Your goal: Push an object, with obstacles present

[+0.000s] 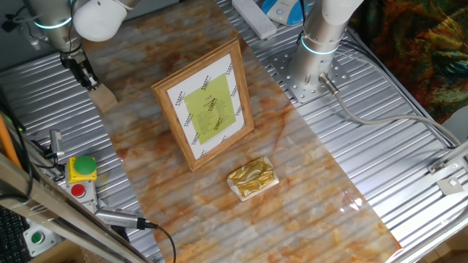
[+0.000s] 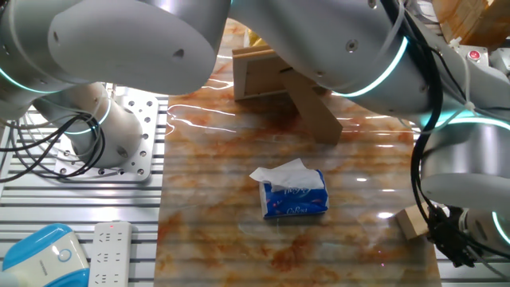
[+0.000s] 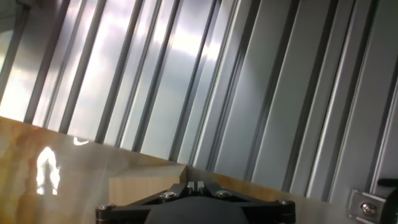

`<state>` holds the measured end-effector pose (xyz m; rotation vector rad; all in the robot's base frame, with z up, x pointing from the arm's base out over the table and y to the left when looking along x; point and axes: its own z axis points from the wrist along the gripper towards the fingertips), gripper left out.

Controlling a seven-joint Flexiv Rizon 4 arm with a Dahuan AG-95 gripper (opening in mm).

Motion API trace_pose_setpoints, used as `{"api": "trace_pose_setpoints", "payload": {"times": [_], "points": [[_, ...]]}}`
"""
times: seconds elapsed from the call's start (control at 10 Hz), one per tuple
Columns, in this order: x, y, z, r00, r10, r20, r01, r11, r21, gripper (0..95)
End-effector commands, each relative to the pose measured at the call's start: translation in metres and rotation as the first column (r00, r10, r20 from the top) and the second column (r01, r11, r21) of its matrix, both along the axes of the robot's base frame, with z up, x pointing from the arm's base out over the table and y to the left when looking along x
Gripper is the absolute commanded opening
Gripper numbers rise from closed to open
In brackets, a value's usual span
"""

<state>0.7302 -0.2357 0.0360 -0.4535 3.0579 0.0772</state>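
Note:
The small light-tan wooden block lies at the far left edge of the marbled board, where the board meets the ribbed metal table. My gripper is shut and empty, its tips right at the block's outer side. The other fixed view shows the block with my gripper just beside it. In the hand view the closed fingertips sit against the block. The picture frame stands mid-board. The gold foil packet lies in front of it.
A blue tissue pack lies on the board behind the frame's back. A second arm's base stands on the metal table. A yellow-and-green button box and a power strip sit off the board.

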Motion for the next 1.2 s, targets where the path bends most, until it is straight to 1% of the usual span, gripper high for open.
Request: {"api": "trace_pose_setpoints", "payload": {"times": [0.1, 0.5, 1.2], "points": [[0.0, 0.004, 0.0, 1.0, -0.008, -0.001, 0.008, 1.0, -0.004, 0.0], [0.0, 0.011, -0.001, 1.0, -0.024, 0.0, 0.024, 1.0, -0.002, 0.0], [-0.003, 0.031, -0.002, 0.998, -0.064, 0.001, 0.064, 0.998, 0.001, 0.0]]}}
